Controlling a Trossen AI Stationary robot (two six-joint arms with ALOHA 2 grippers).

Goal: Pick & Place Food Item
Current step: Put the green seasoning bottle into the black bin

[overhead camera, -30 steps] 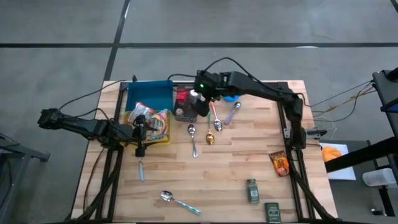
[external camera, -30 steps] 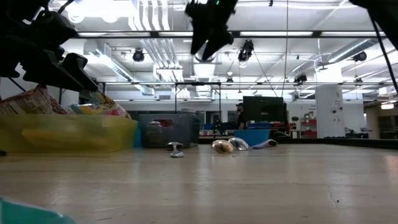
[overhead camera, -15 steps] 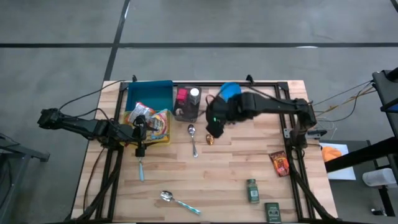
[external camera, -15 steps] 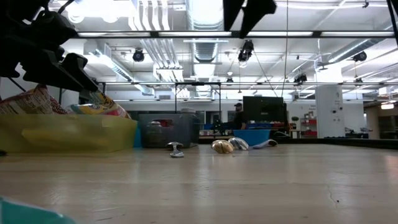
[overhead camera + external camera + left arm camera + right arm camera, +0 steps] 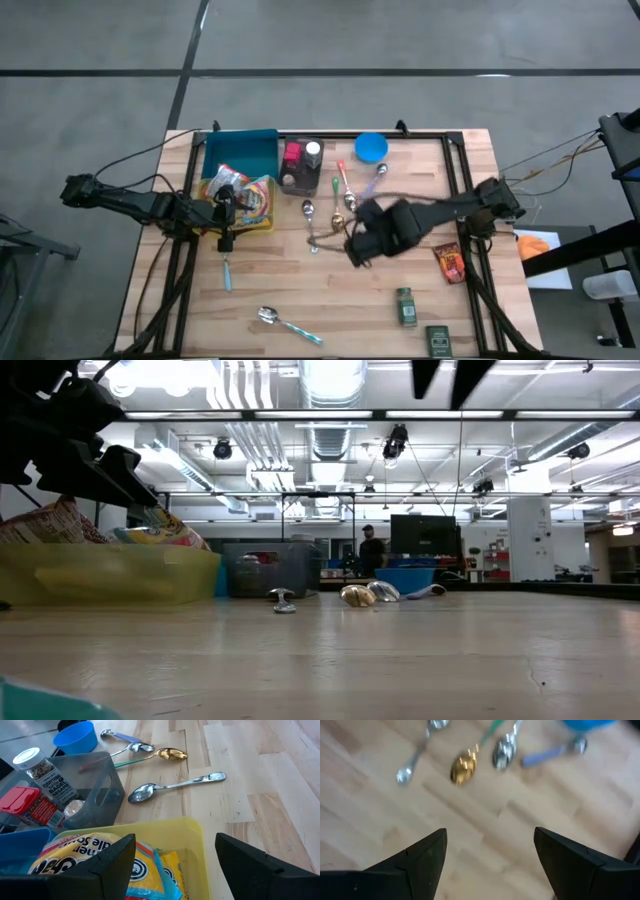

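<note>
At the lower centre of the high view, the right end effector [image 5: 358, 248] hangs spread and empty over the wooden worktop [image 5: 300, 290]. The orange food packet [image 5: 451, 262] lies right. Farther left, the left end effector [image 5: 226, 210], spread, hovers over the yellow bin [image 5: 262, 226]. A low sweep could scatter spoons.

Big open lab or industrial test hall, not a home. Polished grey concrete floor [image 5: 420, 40] with dark seam lines around the rig. Looking level across the wooden table [image 5: 400, 660], I see an exposed ceiling with silver ducting [image 5: 330, 385], rows of strip lights [image 5: 250, 415] and hanging cables. Far back there's a dark monitor [image 5: 418, 535] on a stand, with a person [image 5: 370, 550] standing just beside it. White structural columns [image 5: 525, 535]. The butcher-block table sits in a black metal frame [image 5: 465, 215], with loose cabling [image 5: 545, 155] running off the side.
</note>
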